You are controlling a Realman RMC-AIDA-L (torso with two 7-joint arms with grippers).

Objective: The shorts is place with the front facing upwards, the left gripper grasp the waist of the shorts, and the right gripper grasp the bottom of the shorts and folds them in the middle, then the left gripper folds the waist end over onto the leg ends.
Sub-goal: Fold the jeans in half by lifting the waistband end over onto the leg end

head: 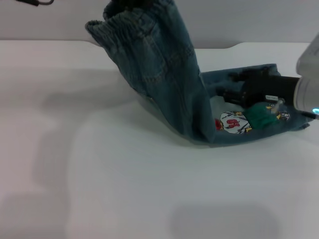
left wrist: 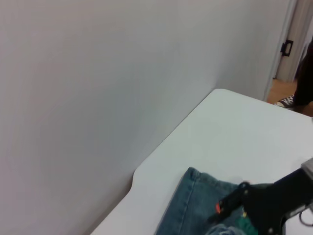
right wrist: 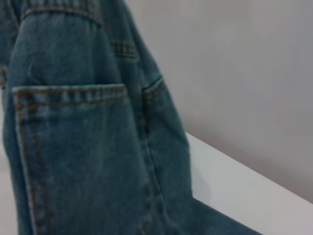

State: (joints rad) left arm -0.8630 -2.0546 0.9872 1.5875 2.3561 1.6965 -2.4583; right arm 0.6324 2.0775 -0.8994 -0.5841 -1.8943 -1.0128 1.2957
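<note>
The blue denim shorts (head: 169,74) are folded lengthwise. Their puckered waist (head: 119,25) is lifted high above the table, and the left gripper (head: 128,4), only its dark tip showing at the top edge, is shut on it. The leg half lies flat at the right, its cartoon print (head: 232,122) facing up. Above that flat part, near the leg ends (head: 276,67), moves the black right gripper (head: 244,87); it also shows over the denim in the left wrist view (left wrist: 259,205). The right wrist view is filled by the hanging shorts (right wrist: 73,147) with their pockets.
The shorts lie on a white table (head: 124,174) that runs along a pale wall (left wrist: 98,98). The table's far rounded corner (left wrist: 220,93) lies near a doorway (left wrist: 293,49).
</note>
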